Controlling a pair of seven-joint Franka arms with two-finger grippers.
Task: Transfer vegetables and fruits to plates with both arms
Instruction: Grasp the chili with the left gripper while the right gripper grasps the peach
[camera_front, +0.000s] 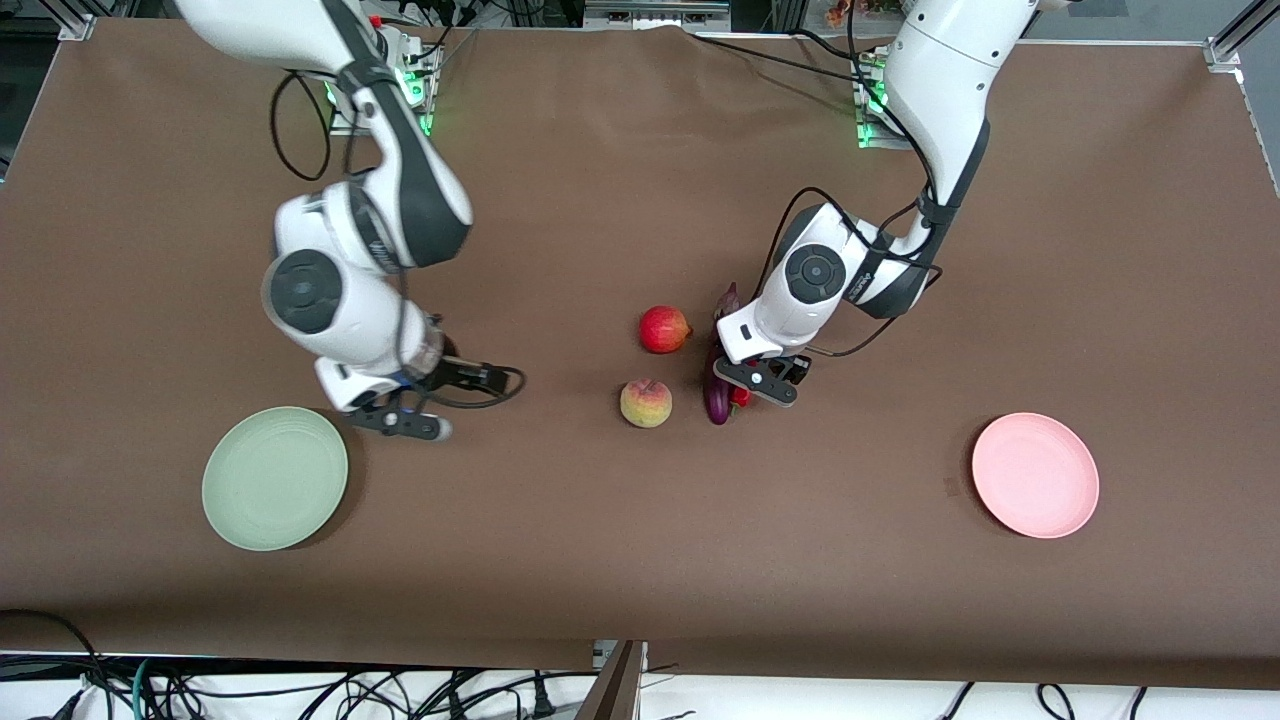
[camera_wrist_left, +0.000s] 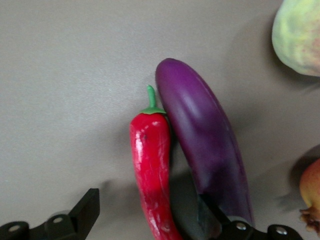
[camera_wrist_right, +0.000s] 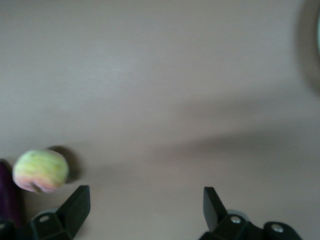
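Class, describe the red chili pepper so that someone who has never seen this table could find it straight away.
Start at the brown table and find the cluster of produce midway between the two plates. There the left gripper, open, straddles the red chili pepper, which lies right alongside the purple eggplant. It is the only slim red item with a green stem; the other red thing is a round fruit.

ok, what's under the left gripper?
The left gripper, open, straddles the red chili pepper, which lies against the eggplant on the table. The pepper's tip is hidden below the fingers.
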